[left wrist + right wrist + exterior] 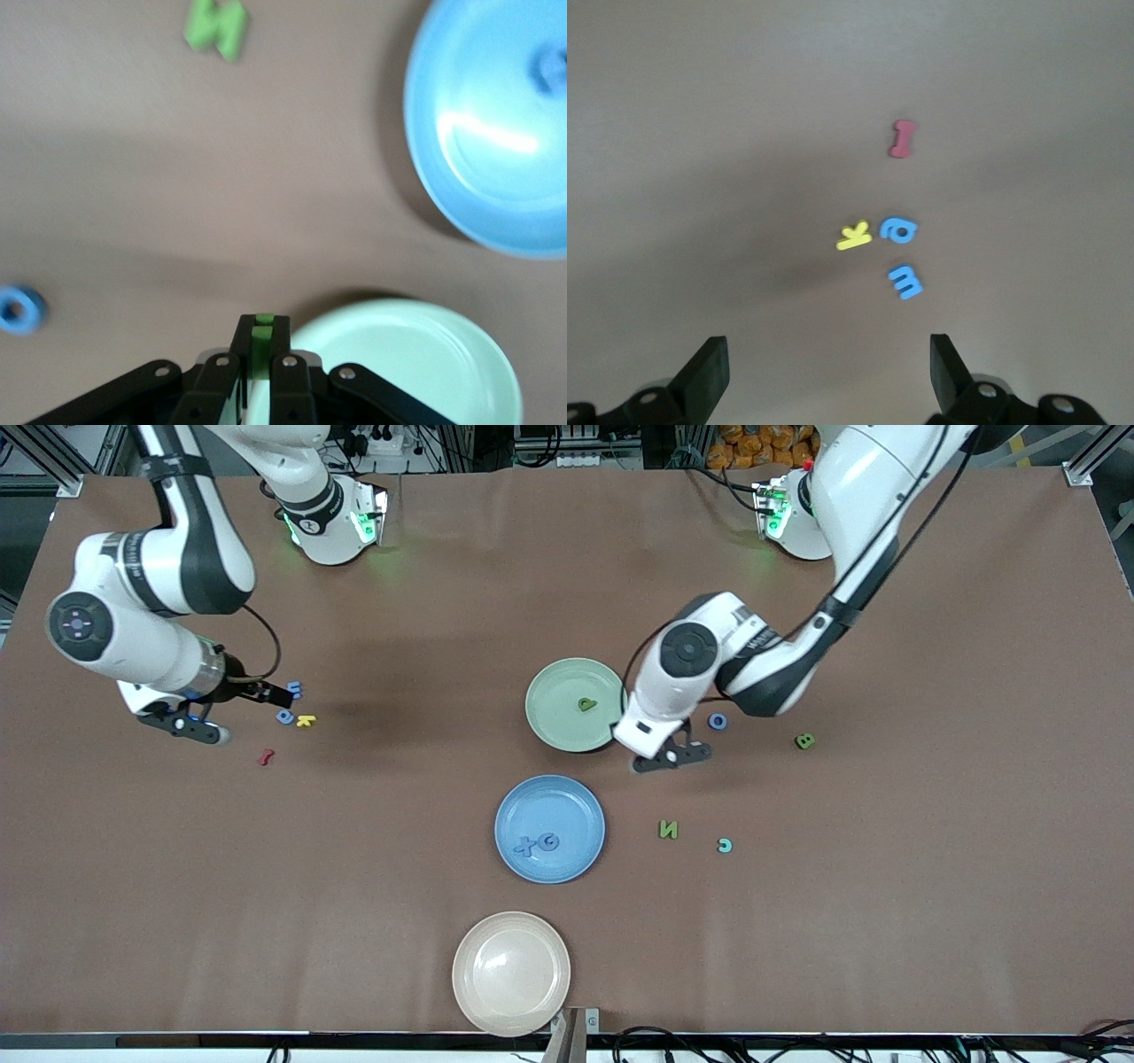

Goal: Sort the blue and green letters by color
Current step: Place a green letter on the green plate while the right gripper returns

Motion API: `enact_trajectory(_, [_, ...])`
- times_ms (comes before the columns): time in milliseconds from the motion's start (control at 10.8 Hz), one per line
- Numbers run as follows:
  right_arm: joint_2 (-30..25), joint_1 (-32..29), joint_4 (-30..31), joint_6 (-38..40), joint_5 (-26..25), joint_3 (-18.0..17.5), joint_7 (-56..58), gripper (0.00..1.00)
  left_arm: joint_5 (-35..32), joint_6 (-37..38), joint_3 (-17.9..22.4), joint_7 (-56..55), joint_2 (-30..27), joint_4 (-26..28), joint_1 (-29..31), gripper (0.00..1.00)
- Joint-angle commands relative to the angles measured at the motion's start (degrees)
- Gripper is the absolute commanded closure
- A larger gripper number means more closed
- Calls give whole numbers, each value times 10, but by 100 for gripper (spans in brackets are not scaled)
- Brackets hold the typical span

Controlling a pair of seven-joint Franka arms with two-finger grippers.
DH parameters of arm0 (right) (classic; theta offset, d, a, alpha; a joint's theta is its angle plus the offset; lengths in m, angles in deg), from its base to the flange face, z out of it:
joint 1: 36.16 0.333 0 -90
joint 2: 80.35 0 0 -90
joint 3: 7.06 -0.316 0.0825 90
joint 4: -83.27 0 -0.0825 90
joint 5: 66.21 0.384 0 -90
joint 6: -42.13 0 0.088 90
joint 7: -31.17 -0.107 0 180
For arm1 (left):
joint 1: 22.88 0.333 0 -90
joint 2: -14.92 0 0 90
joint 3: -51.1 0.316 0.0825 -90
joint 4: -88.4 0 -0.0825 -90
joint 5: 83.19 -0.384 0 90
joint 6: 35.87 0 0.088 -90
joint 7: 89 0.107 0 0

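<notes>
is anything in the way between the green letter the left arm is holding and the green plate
Nothing visible. The left end effector is shut on a green letter at the rim of the green plate, with no object between them. One green letter already lies in that plate.

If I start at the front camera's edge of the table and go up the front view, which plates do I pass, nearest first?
Cream plate → blue plate → green plate.
</notes>
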State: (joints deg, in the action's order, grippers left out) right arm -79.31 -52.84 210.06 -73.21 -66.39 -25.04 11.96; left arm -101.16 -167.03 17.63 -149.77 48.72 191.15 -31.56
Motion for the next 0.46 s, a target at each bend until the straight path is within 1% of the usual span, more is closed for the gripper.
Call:
enact_trajectory(0, [-21,-4,47,-27,14,36,29,0,10,6,2,-98,-7,-1,-87,100])
enact_trajectory(186, [-20,-4,86,-75,13,72,87,0,7,6,4,-138,7,-12,-127,100])
enact_trajectory(279, [-19,-5,111,-109,13,91,131,0,7,6,7,-162,10,-12,-149,53])
enact_trajectory(372, [-17,-5,136,-149,14,100,165,2,-1,6,19,-173,10,-11,-159,1])
